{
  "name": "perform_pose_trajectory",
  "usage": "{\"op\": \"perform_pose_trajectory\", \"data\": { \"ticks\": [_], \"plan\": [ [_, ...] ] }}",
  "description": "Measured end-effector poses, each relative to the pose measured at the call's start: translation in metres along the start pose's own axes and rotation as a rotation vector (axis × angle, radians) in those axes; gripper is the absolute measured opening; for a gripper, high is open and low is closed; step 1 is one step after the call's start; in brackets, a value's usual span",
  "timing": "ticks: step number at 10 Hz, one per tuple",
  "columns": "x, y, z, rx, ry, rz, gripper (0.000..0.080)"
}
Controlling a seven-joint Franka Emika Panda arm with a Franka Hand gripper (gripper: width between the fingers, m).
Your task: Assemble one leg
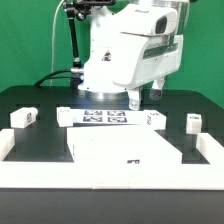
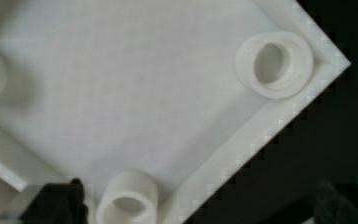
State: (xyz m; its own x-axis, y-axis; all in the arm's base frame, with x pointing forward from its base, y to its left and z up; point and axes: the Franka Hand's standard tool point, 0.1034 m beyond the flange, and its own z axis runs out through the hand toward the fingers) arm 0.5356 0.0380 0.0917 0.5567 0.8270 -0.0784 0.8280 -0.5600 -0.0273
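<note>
The claw [image 1: 144,100] hangs wide and empty above the marker board [image 1: 100,117]. A leg [image 1: 25,117] with a black-and-white tag sits on the black bench [image 1: 45,140] at the exterior view's left, well apart from the white tabletop [image 1: 125,152] with its round sockets [image 2: 274,65].

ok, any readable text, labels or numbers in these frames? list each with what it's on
No readable words or numbers in either view.
marker board: black-and-white tags, patterns only.
leg on the exterior view's left, leg on the exterior view's right: a tag each, too small to read.
large white board: small dark mark, too blurred to read.
</note>
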Motion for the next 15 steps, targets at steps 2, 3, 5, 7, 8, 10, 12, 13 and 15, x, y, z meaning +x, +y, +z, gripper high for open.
{"op": "perform_pose_trajectory", "data": {
  "ticks": [2, 3, 5, 7, 8, 10, 12, 13, 15],
  "plan": [
    [0.000, 0.000, 0.000, 0.000, 0.000, 0.000, 0.0650],
    [0.000, 0.000, 0.000, 0.001, 0.000, 0.001, 0.0650],
    [0.000, 0.000, 0.001, 0.001, 0.000, 0.001, 0.0650],
    [-0.001, 0.000, 0.000, -0.001, 0.002, -0.018, 0.0650],
    [-0.006, -0.003, 0.001, -0.013, 0.014, -0.077, 0.0650],
    [-0.027, -0.010, 0.012, -0.050, 0.047, -0.271, 0.0650],
    [-0.043, -0.009, 0.023, -0.073, 0.061, -0.440, 0.0650],
    [-0.046, -0.011, 0.028, -0.096, 0.076, -0.461, 0.0650],
    [-0.047, -0.013, 0.029, -0.089, 0.073, -0.454, 0.0650]
  ]
}}
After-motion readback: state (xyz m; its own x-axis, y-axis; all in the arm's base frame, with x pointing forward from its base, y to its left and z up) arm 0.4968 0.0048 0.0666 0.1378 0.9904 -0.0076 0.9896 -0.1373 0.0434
